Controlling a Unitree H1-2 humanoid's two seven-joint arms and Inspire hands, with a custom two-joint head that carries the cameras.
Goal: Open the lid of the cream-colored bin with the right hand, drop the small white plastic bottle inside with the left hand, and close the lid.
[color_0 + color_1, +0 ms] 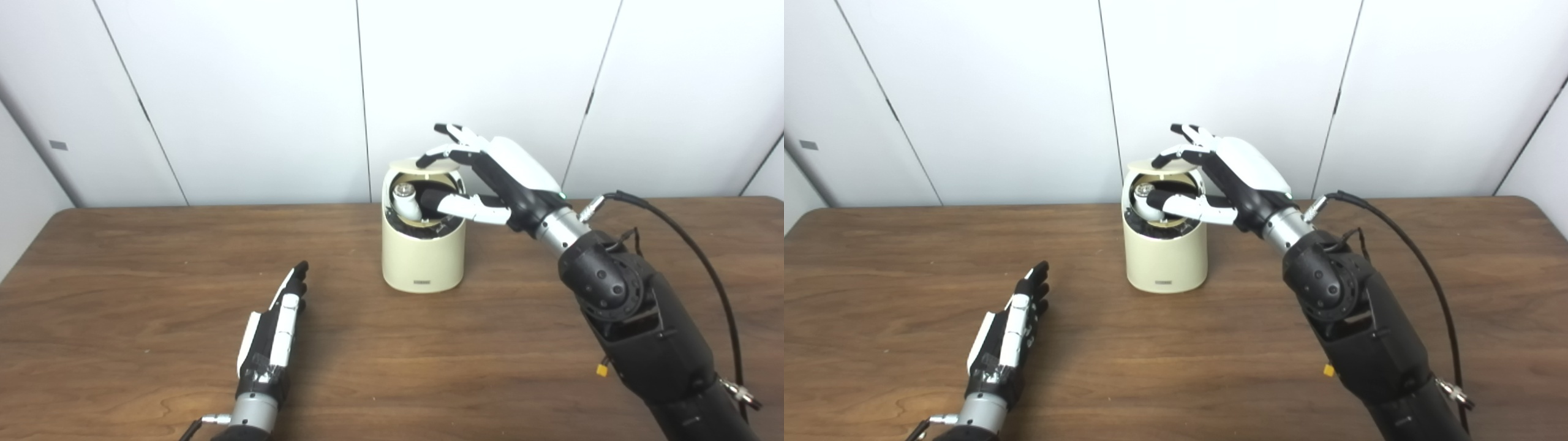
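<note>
The cream-colored bin [422, 257] stands at the middle of the table, its flat lid [409, 164] tipped up above the opening. The small white plastic bottle [405, 199] lies inside the opening, its cap end showing. My right hand [502, 177] reaches over the bin from the right. Its fingers [453, 150] rest on top of the raised lid, and its thumb [459, 205] stretches across the opening below, next to the bottle. My left hand [275, 331] is held on edge above the table in front and to the left of the bin, open and empty.
The wooden table [122, 275] runs from wall to front edge. White wall panels [245, 92] stand close behind the bin. A black cable [692, 245] loops from my right wrist down along the forearm.
</note>
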